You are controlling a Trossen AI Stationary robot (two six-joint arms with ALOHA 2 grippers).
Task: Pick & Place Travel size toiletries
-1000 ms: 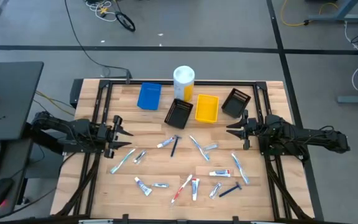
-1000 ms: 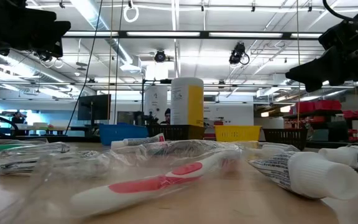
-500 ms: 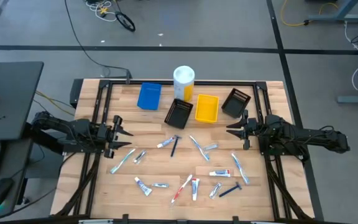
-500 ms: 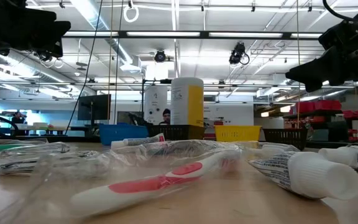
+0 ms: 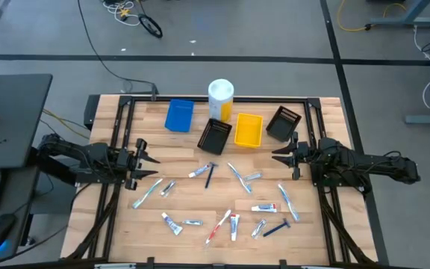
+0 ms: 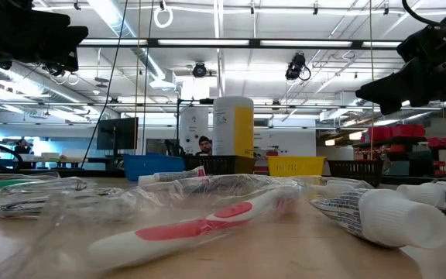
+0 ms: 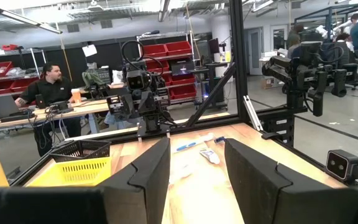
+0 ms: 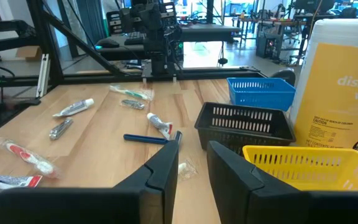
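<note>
The travel size toiletries lie scattered flat on the near half of the wooden table [image 5: 327, 232]. They include white tubes [image 5: 263, 208] [image 5: 172, 223], pale-blue toothbrushes [image 5: 148, 193] [image 5: 286, 200], a red toothbrush [image 5: 219, 226] and dark razors [image 5: 210, 175] [image 5: 277, 228]. My left gripper [image 5: 142, 161] hovers open above the table's left side, fingers pointing right, close to the pale-blue toothbrush. My right gripper [image 5: 286, 155] hovers open above the right side, fingers pointing left. In the left wrist view the left gripper [image 7: 194, 168] holds nothing, and in the right wrist view neither does the right gripper [image 8: 194, 165].
Along the far side stand a blue bin [image 5: 179, 116], a black bin [image 5: 215, 136], a yellow bin [image 5: 248, 129], a second black bin [image 5: 284, 122] and a tall white-and-yellow cylinder [image 5: 221, 99]. A black frame borders the table. People sit in the room beyond.
</note>
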